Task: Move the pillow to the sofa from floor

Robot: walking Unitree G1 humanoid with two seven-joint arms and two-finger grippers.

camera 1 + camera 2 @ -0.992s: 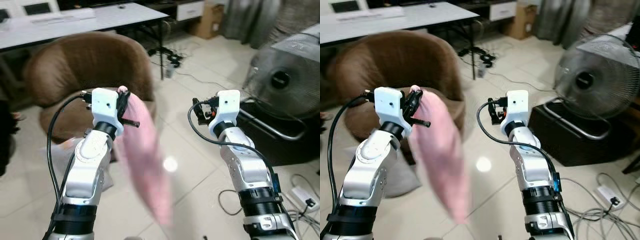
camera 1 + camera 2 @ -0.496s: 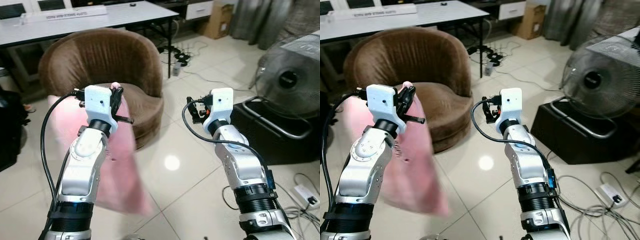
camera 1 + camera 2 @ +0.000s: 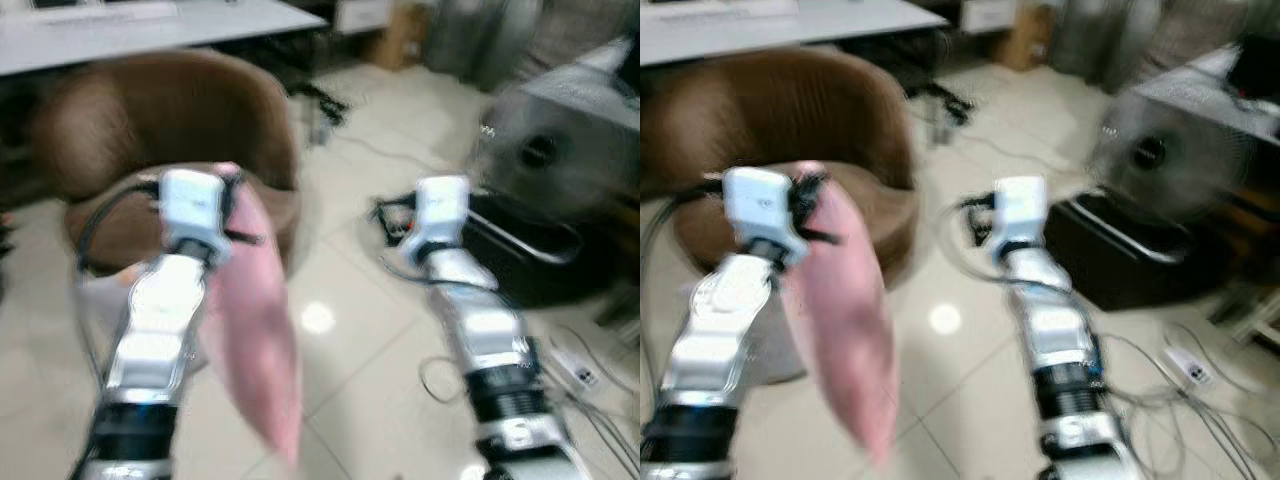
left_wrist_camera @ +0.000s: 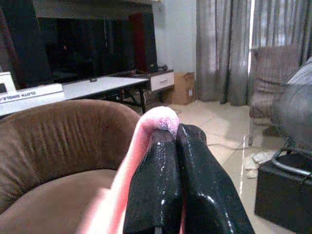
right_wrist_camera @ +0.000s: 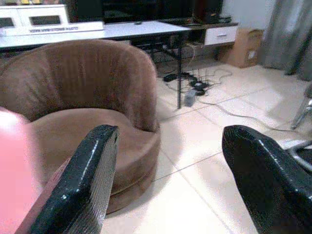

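Your left pincer (image 4: 178, 134) is pressed together on the top edge of the pink pillow (image 3: 255, 340), which hangs limp below it, clear of the tiled floor (image 3: 370, 330). The brown sofa (image 5: 83, 97) sits just beyond that pincer. Your right pincer (image 5: 170, 161) is spread wide, holding nothing, raised beside the left one and facing the sofa. Both head views are blurred.

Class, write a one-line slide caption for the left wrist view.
Left claw shut on a corner of the pink pillow, held in front of the brown sofa chair.
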